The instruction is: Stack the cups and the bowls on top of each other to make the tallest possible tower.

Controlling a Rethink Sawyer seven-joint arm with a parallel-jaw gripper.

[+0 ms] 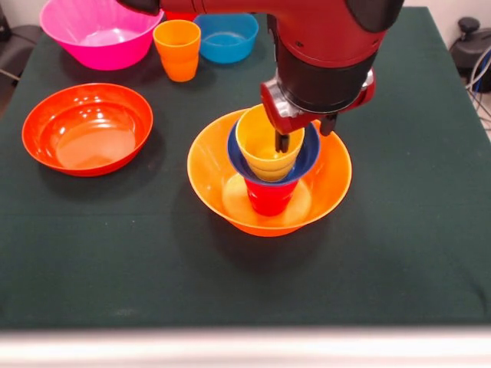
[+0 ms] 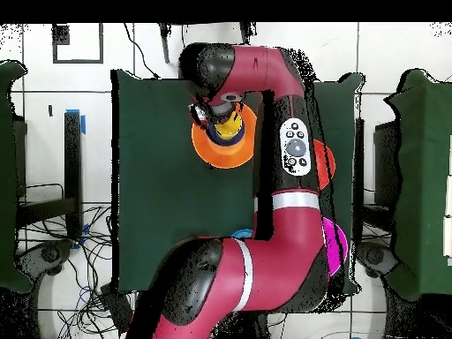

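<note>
The tower stands mid-table. Its base is the big yellow-orange bowl (image 1: 205,178) (image 2: 212,152). A red cup (image 1: 269,199) stands in it, carrying the small dark blue bowl (image 1: 238,157) with a yellow cup (image 1: 257,144) (image 2: 228,127) on top. My gripper (image 1: 305,133) hangs over the yellow cup's right rim. One finger (image 1: 282,141) reaches inside the cup and the other stays outside, spread apart and open. Loose at the back are an orange cup (image 1: 177,50), the big pink bowl (image 1: 100,32) and the light blue bowl (image 1: 227,37). The wide orange-red bowl (image 1: 87,129) sits left.
A bit of a red thing (image 1: 181,15) shows behind the orange cup, mostly hidden by the arm. In the overhead view the arm covers much of the table, with the pink bowl (image 2: 336,249) and orange-red bowl (image 2: 329,168) peeking out beside it.
</note>
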